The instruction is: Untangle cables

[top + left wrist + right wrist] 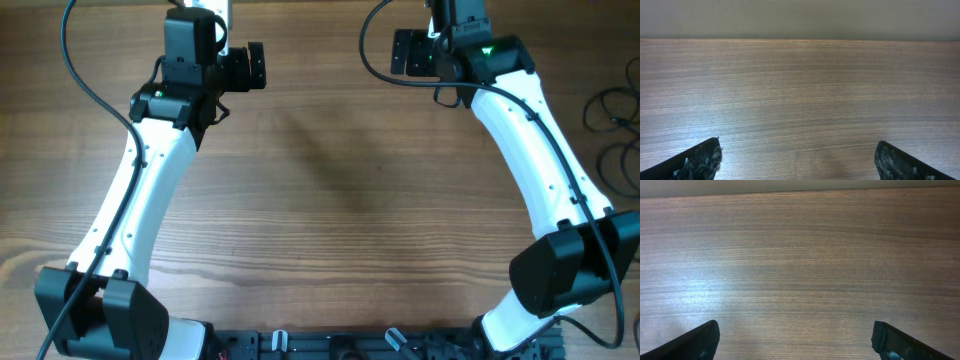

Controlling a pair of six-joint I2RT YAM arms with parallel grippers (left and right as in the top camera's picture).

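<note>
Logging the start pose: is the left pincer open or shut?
Open. The left pincer shows its fingers far apart at the wrist view's bottom corners, with only bare table between them.

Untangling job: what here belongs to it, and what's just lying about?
Job: cables, loose loops at the right edge; left gripper and right gripper, both open, holding nothing.
Just there: wooden table; black rail at the near edge.
</note>
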